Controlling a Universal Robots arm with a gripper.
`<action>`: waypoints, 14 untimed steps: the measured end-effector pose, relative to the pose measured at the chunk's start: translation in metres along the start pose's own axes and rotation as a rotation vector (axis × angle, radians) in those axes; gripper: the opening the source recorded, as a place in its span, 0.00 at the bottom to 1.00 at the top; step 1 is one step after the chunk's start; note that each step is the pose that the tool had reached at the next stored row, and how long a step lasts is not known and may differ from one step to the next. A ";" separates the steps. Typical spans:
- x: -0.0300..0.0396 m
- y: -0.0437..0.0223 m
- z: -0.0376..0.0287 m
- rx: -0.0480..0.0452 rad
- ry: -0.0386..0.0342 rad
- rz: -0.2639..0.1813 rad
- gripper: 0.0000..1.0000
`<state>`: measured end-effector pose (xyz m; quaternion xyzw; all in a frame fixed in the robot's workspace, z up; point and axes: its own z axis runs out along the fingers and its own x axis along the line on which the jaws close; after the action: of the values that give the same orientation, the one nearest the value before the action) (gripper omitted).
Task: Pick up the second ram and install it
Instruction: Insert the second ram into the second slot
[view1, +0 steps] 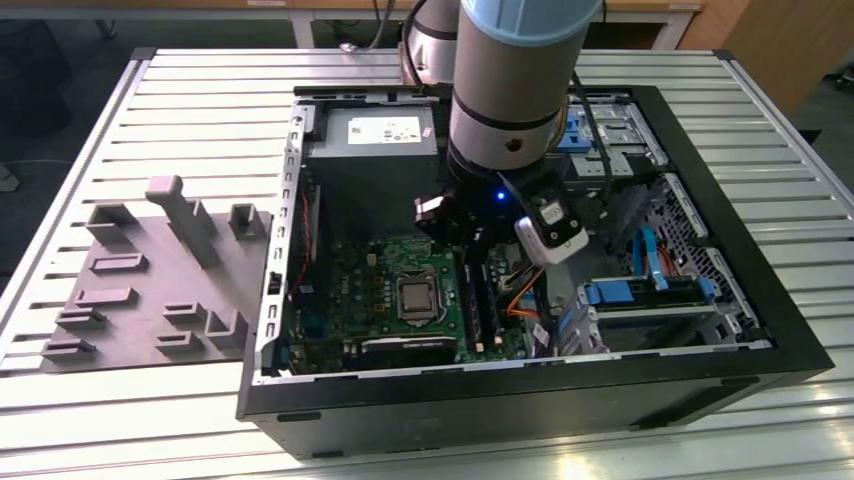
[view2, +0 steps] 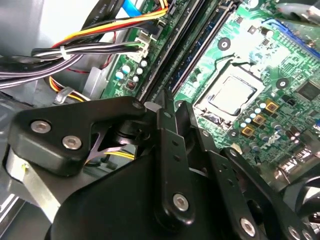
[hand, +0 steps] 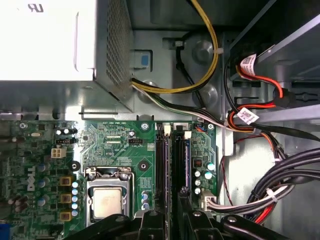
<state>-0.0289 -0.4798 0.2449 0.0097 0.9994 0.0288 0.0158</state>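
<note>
Pincer (view2: 172, 107) hangs low inside the open PC case (view1: 534, 385), over the long black mem slots just beside the CPU socket (view2: 232, 95), on the socket's cable-bundle side. It is lined up along the slots, prob. so a stick goes straight down into them. It is part open; whether it has hold of anything: can't tell, its own black links cover the tips.

The second ram (view2: 202, 52) looks to be the dark blue-green strip lying in the slot nearer the socket, running up to the pincer tip. That reads as seated or being seated, not carried.

The grey moulded tray (view1: 147, 290) sits on the slatted surface (view1: 200, 90), well apart from the socket, outside the case.

Writing: white sticker on the PSU (view1: 380, 128), a small tag on a cable (hand: 246, 116) and white print on the board. None legible enough to give.
</note>
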 end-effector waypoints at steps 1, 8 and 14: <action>0.0000 0.0000 0.0000 0.0000 -0.0001 0.000 0.25; 0.0000 0.0000 -0.0001 0.0002 -0.0001 0.000 0.24; 0.0000 0.0000 -0.0001 0.0002 -0.0003 0.000 0.11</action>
<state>-0.0290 -0.4798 0.2450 0.0097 0.9994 0.0287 0.0159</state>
